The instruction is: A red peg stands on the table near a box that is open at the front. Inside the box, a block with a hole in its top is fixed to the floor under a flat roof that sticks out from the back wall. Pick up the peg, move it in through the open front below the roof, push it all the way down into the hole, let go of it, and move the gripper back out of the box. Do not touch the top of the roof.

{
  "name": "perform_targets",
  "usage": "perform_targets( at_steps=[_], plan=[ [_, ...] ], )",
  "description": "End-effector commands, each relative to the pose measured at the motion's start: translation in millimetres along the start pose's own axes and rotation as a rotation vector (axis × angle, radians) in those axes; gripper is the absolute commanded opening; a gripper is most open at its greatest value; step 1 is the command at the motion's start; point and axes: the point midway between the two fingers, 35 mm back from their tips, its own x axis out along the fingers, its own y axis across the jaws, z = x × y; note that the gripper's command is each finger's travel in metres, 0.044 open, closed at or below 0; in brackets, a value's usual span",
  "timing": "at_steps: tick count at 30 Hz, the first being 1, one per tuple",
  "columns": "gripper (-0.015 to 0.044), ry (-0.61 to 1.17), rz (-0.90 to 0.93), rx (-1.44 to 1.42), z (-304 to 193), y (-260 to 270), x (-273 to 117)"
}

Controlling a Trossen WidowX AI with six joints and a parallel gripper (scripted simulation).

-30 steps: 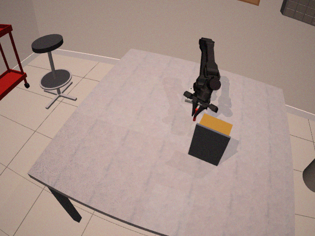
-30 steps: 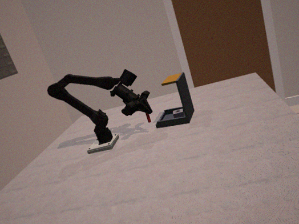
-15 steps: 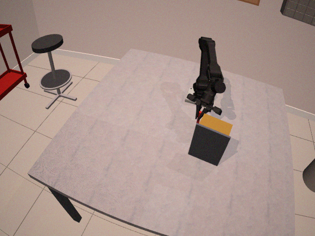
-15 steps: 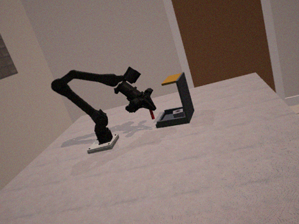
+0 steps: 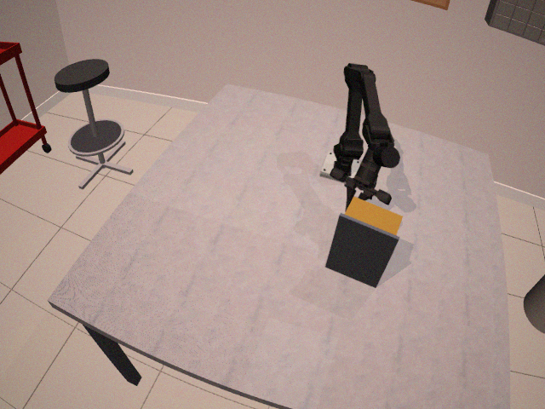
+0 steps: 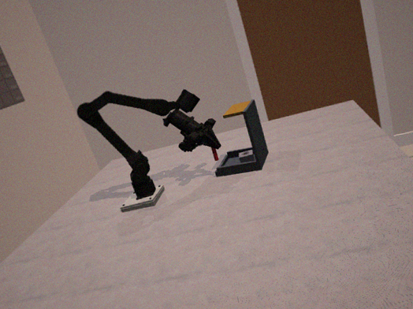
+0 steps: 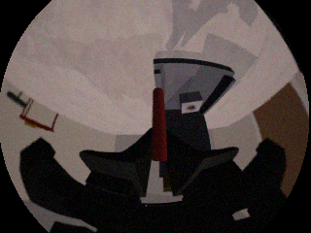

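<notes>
My gripper (image 6: 216,147) (image 7: 157,130) is shut on the red peg (image 6: 215,154) (image 7: 158,121). The peg hangs nearly upright below the fingertips, above table height, just outside the open front of the dark box (image 5: 361,251) (image 6: 257,135) (image 7: 221,94). The orange roof (image 5: 374,216) (image 6: 237,109) sticks out from the back wall, higher than the fingertips. The light block (image 6: 246,156) (image 7: 190,106) with the hole sits on the box floor near the back wall; in the wrist view it is right of the peg. In the top view the peg and the block are hidden.
The box has a low rim (image 6: 238,170) around its floor. The back wall stands behind the block. The arm's white base plate (image 5: 328,167) (image 6: 138,204) is on the table (image 5: 220,264) (image 6: 215,250). A stool (image 5: 82,75) and a red cart (image 5: 20,136) stand off the table.
</notes>
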Motion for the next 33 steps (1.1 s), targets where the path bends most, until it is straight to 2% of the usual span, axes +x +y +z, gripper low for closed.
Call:
perform_targets(
  at_steps=[1, 33],
  plan=[
    [0.0000, 0.002, -0.001, 0.002, -2, -9, 2],
    [0.0000, 0.008, -0.040, -0.031, -1, -77, 14]
  ],
)
